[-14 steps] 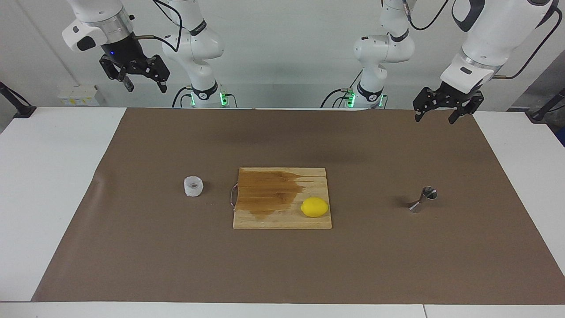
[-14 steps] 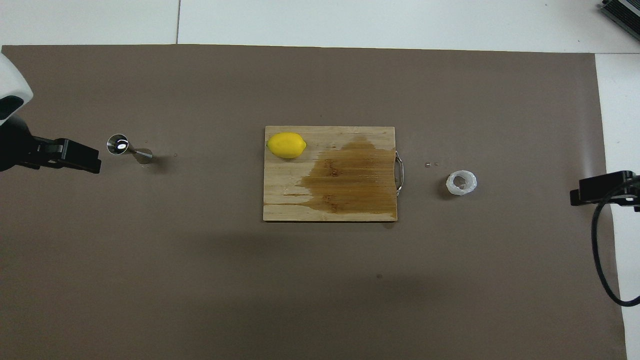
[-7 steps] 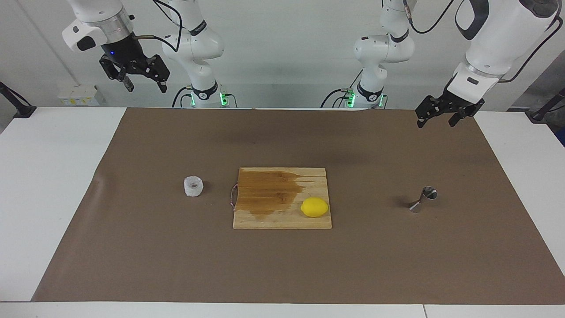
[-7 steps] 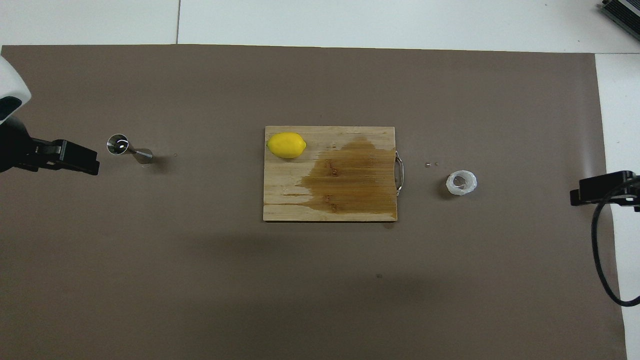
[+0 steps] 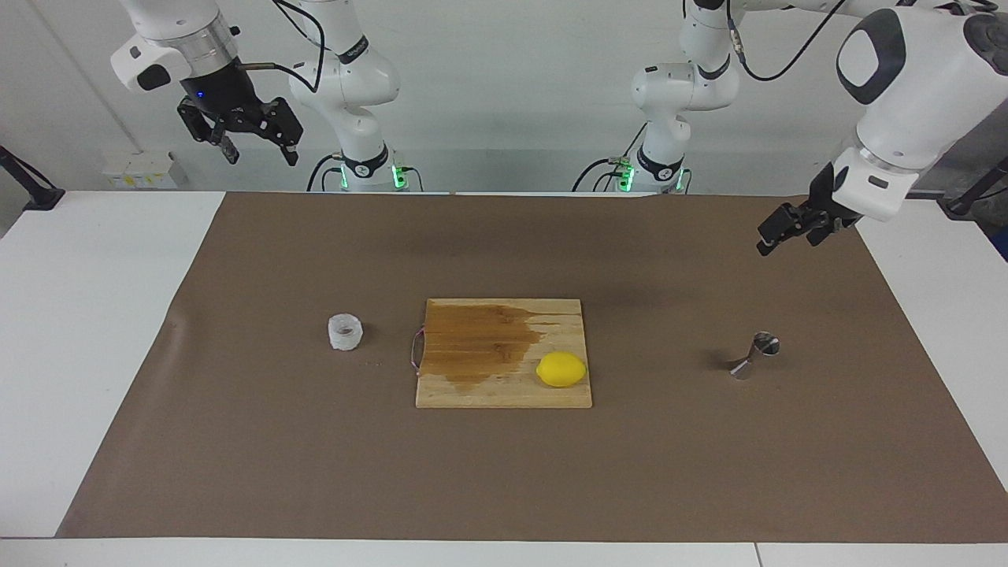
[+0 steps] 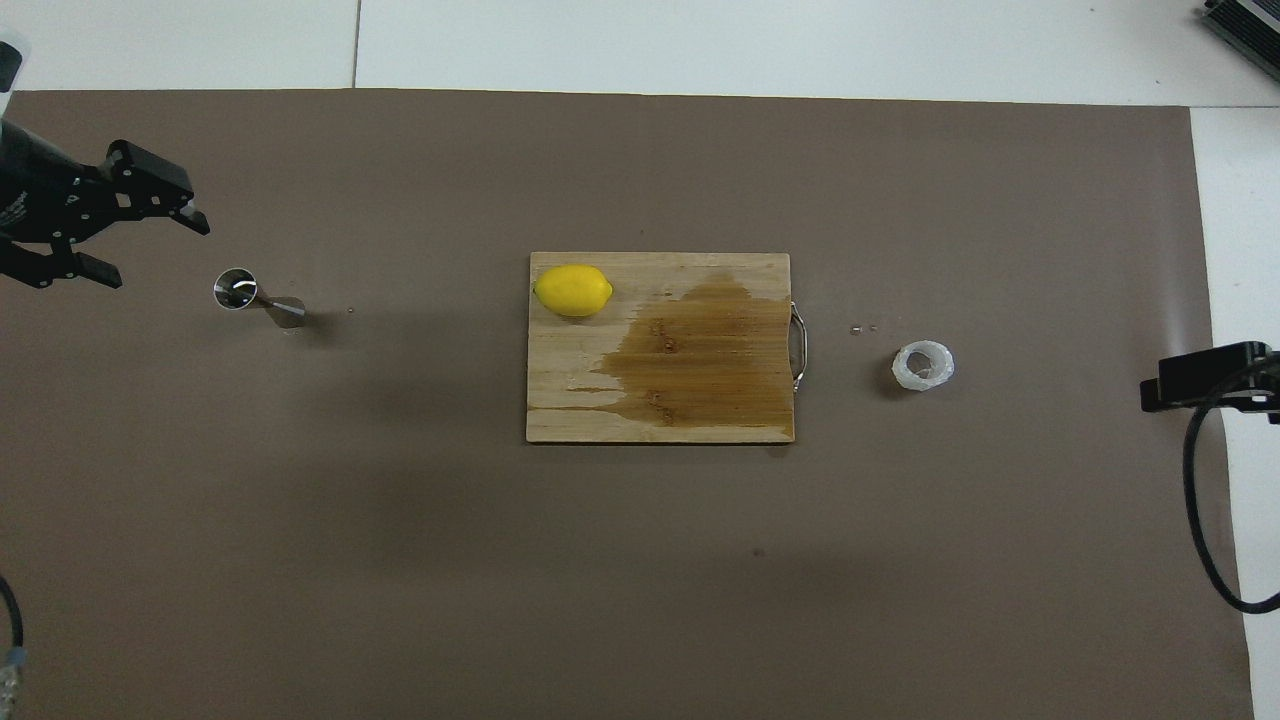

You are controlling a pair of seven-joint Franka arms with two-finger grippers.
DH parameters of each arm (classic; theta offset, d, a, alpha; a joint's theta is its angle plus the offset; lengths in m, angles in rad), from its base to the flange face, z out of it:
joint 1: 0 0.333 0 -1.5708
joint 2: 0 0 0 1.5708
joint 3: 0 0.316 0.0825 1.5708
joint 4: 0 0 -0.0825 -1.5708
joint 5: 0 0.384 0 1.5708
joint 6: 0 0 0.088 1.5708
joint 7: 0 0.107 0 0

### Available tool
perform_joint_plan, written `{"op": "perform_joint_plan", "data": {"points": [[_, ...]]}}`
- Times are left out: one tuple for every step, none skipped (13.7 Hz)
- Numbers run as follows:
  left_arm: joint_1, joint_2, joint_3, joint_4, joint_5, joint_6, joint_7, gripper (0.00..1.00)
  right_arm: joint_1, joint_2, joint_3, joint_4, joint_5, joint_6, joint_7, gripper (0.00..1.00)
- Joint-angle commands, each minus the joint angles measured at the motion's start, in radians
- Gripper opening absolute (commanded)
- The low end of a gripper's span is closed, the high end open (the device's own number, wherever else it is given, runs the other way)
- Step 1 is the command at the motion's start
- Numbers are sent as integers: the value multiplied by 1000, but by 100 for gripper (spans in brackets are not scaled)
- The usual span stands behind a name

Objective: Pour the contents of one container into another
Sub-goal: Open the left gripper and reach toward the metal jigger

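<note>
Lower the left gripper (image 5: 787, 236), fingers apart, squarely around the steel jigger (image 5: 754, 356) waist; right gripper (image 5: 253, 148), fingers apart, waits.

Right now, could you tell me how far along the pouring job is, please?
Nothing is done: the plastic cup and the steel jigger both stand untouched on the brown mat. In hand: the left pincer, open, hangs in the air above the mat near the jigger. The right pincer waits, open. Grasping and pouring remain.

No text, label or number can be read anywhere.
</note>
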Motion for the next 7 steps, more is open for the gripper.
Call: {"op": "perform_joint_plan", "data": {"points": [[39, 93, -7, 83, -33, -4, -103, 100, -5, -15, 4, -13, -5, -1, 7, 100], [48, 122, -7, 101, -55, -4, -140, 100, -5, -15, 4, -13, -5, -3, 7, 100], [61, 142, -4, 105, -82, 0, -163, 100, -5, -15, 4, -13, -5, -3, 7, 100], [65, 150, -4, 103, -90, 10, -183, 100, -5, -15, 4, -13, -5, -1, 7, 100], [68, 155, -6, 102, -95, 19, -206, 100, -5, -15, 4, -13, -5, -3, 7, 100], [85, 177, -6, 103, -119, 25, -245, 100, -5, -15, 4, -13, -5, -1, 7, 100], [91, 194, -4, 103, -139, 51, -278, 100, -5, -15, 4, -13, -5, -1, 7, 100]]}}
